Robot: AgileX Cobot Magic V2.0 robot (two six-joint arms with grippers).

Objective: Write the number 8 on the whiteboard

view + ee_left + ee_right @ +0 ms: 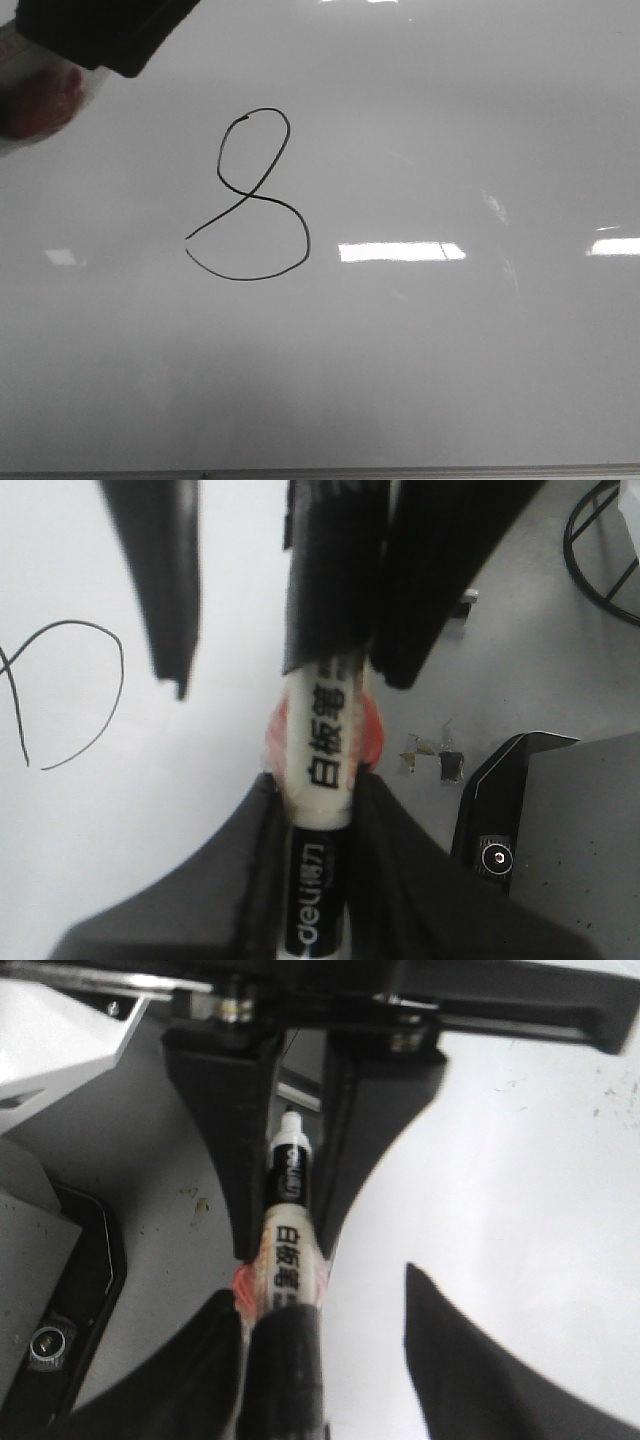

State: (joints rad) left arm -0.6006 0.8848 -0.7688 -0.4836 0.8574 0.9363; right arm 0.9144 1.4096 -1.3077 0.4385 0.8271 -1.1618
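The number 8 [250, 195] is a thin black line on the whiteboard [450, 350]; part of its loop shows in the left wrist view [121, 665]. My left gripper [318, 820] is shut on a white marker [325, 745] with black print, red tape and a black "deli" end. My right gripper [322, 1290] faces it, open. The marker's black cap end [288, 1360] lies between its jaws against one finger [200, 1370], with a wide gap to the other finger [480, 1360]. Both are off the board's left side. A dark gripper part [100, 35] shows at the top left.
The whiteboard's thin frame edge [400, 471] runs along the near side. Past the board's near edge is a grey surface [540, 670] with a black wire loop [600, 550] and a dark angular housing [520, 810].
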